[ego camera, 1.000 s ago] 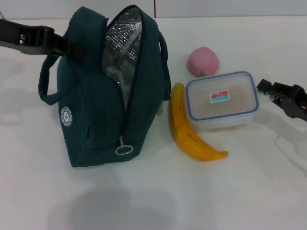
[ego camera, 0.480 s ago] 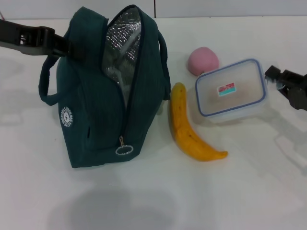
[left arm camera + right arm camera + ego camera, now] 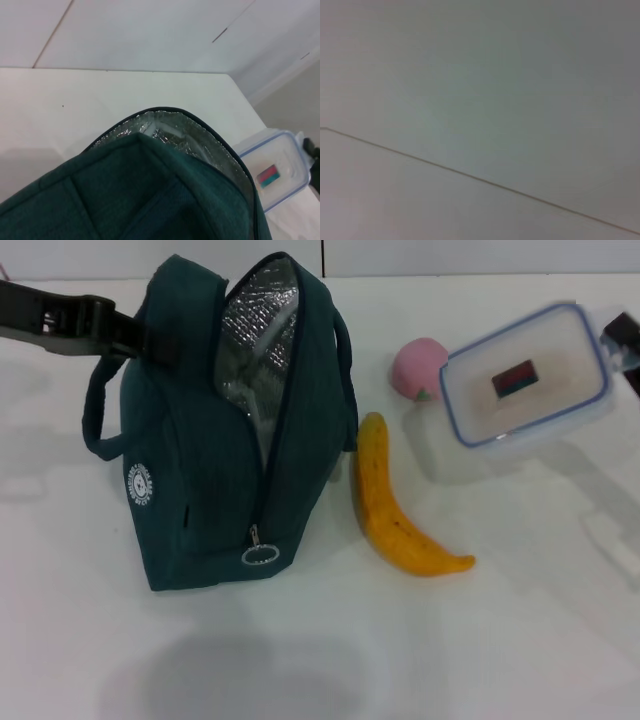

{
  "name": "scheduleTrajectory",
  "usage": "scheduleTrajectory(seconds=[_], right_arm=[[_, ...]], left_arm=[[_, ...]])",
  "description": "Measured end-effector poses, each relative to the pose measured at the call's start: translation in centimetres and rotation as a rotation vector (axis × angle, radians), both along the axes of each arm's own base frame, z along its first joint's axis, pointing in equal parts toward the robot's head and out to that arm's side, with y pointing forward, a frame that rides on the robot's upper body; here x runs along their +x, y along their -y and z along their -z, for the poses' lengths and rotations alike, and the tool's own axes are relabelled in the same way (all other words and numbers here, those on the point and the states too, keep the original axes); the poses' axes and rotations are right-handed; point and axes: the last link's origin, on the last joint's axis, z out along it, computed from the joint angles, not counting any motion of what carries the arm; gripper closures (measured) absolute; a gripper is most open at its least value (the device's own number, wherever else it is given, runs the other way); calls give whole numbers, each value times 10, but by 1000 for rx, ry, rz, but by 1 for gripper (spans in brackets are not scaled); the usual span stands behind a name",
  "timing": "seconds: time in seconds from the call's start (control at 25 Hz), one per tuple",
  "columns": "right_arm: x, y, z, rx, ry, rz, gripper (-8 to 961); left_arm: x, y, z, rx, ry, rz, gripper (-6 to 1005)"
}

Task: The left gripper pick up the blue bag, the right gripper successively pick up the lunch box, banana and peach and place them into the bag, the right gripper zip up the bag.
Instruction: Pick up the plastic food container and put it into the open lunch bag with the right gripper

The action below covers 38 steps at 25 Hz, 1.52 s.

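The blue bag (image 3: 235, 430) stands on the white worktop (image 3: 330, 650) with its mouth unzipped and the foil lining showing, the left gripper (image 3: 140, 338) clamped on the bag's upper edge by the near handle, so the first step looks done. Nothing can be seen inside the bag from these views.

The lunch box (image 3: 527, 377) hangs tilted above the worktop, its lid facing up, its outer end at the right gripper (image 3: 622, 335). Only a dark sliver of that gripper shows at the edge of the head view, so its jaws appear closed on the box's far end (the box is plainly lifted, with its shadow below), though the contact itself is cut off. The bag's opening lies well off to the side of those jaws, across the peach (image 3: 418, 368).

The peach and the banana (image 3: 393, 510) lie on the worktop, below and beside the raised box, not yet picked. Left to do, as I judge it: drop the box in, then banana, peach, and zip.
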Motion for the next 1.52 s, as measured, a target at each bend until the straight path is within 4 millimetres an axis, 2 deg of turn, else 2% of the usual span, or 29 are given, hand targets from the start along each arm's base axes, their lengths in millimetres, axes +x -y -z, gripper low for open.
scheduleTrajectory(seconds=[0.28, 0.76, 1.28, 1.52], right_arm=[[-14, -7, -14, 50, -104, -43, 856], [-61, -42, -29, 91, -237, -164, 856], [-135, -79, -19, 22, -276, -331, 857], [-154, -85, -8, -34, -261, -365, 856]], left_arm=[[3, -1, 0, -1, 0, 8, 964], [9, -3, 4, -9, 9, 24, 964], [19, -7, 21, -54, 45, 51, 964], [26, -8, 27, -64, 62, 67, 964]])
